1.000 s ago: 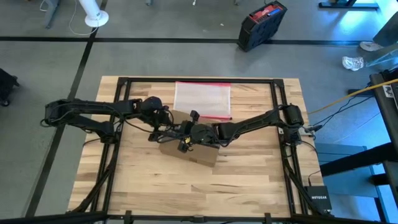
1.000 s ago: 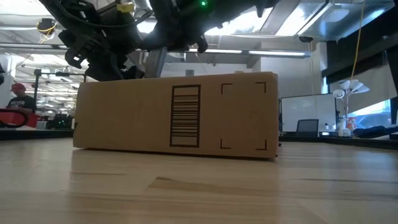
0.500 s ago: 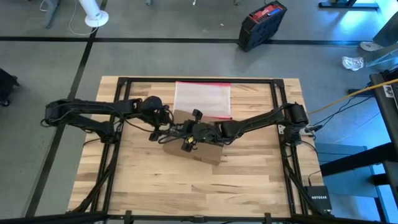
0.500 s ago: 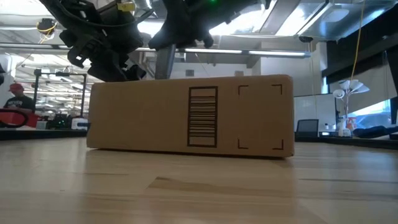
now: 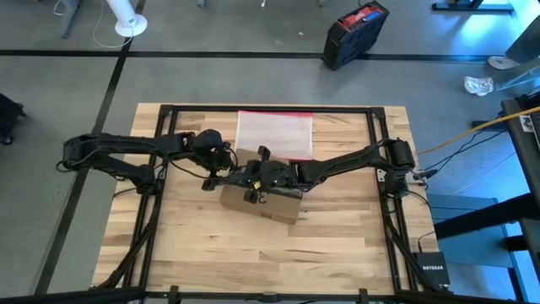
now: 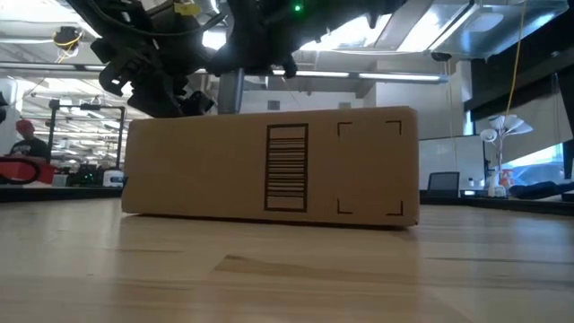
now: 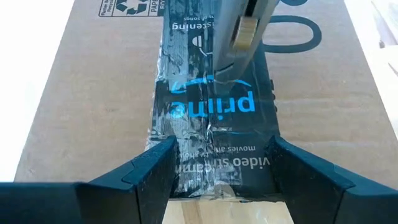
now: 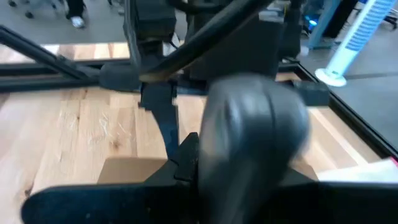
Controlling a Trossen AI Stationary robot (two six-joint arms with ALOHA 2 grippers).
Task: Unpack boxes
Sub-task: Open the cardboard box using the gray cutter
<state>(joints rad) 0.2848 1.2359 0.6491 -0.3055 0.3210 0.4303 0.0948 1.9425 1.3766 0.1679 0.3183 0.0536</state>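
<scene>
Box (image 5: 263,201) still taped shut; right claw (image 5: 253,187) gripping a cutter (image 7: 239,34) on tape (image 7: 211,124); left claw (image 7: 217,177) open.

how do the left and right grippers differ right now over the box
The left gripper has its fingers spread wide and empty at the end of the box; the right gripper is shut on a grey tool whose tip rests on the black tape. Both hover over the box top.
</scene>
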